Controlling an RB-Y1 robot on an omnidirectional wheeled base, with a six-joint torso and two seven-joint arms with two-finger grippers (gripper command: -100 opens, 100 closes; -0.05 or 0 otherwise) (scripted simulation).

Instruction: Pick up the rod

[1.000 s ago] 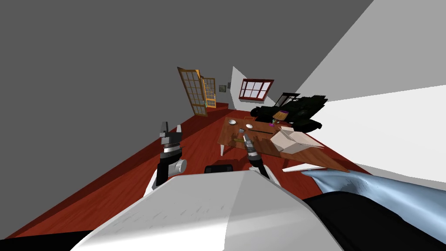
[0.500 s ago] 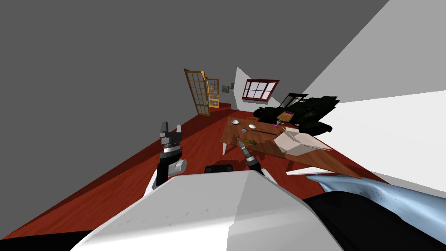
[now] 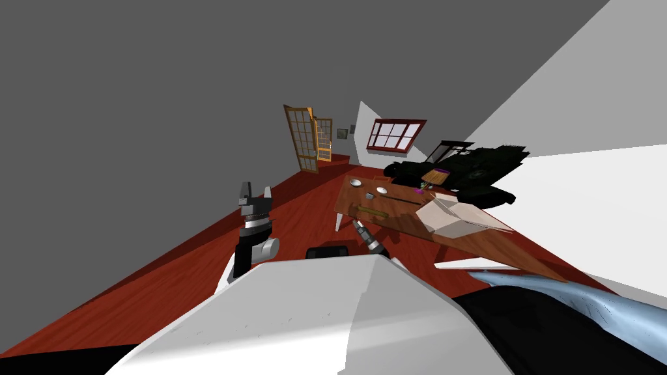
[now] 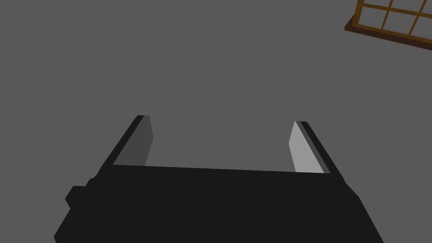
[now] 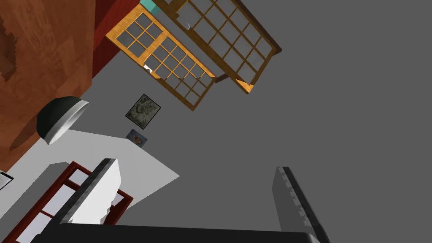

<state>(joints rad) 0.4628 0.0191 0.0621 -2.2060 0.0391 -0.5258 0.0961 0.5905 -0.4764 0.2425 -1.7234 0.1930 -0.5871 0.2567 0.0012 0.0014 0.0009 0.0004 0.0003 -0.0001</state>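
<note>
A thin dark rod (image 3: 404,200) lies flat across the brown table (image 3: 397,224), which stands ahead and to my right. A short olive bar (image 3: 372,211) lies nearer the table's front edge. My right gripper (image 3: 357,224) hangs just in front of that edge, below the olive bar and apart from both pieces. In its wrist view the right gripper (image 5: 194,165) is open with nothing between the fingers, and a grey bowl (image 5: 59,120) sits on the table top (image 5: 38,50). My left gripper (image 3: 255,191) is raised over the red floor, and it stands open and empty (image 4: 221,120).
On the table stand two bowls (image 3: 356,183), a small grey block (image 3: 370,196) and an open cardboard box (image 3: 449,218). A black sofa (image 3: 469,169) stands behind the table. Glazed doors (image 3: 303,140) are at the far wall. A light blue shape (image 3: 553,293) lies at my right.
The view has swung, so the table sits further right in the picture. My right gripper has drawn back from over the table's front part to just short of its edge. The left arm is unchanged.
</note>
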